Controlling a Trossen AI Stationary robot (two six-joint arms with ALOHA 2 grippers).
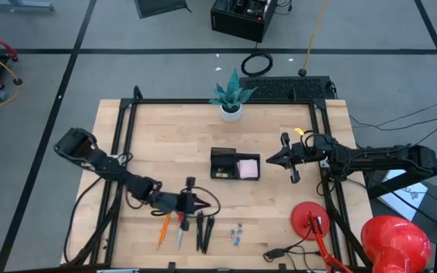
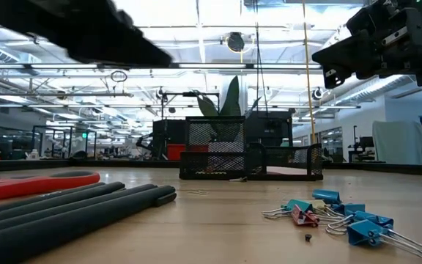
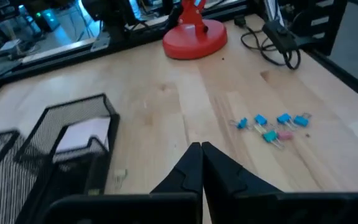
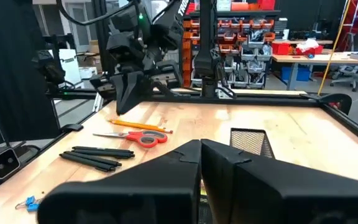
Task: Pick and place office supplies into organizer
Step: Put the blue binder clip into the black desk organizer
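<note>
The black mesh organizer (image 1: pixel 224 163) sits mid-table with the pink sticky-note pad (image 1: pixel 248 167) lying in its right compartment. Near the front edge lie the orange pencil (image 1: pixel 163 228), the red-handled scissors (image 1: pixel 180 227), the black pens (image 1: pixel 203 231) and the blue clips (image 1: pixel 237 234). My left gripper (image 1: pixel 200 202) hovers shut just beyond the scissors and pens, pointing toward the table's right; its shut fingers show in the left wrist view (image 3: pixel 201 149). My right gripper (image 1: pixel 270 160) is shut and raised beside the organizer's right side, pointing left, holding nothing (image 4: pixel 201 146).
A white pot with a green plant (image 1: pixel 231 106) stands behind the organizer. A red round-based object (image 1: pixel 312 218) and a black cable (image 1: pixel 279 252) sit at the near right. A black frame rail (image 1: pixel 321 114) borders the table. Bare wood lies between organizer and clips.
</note>
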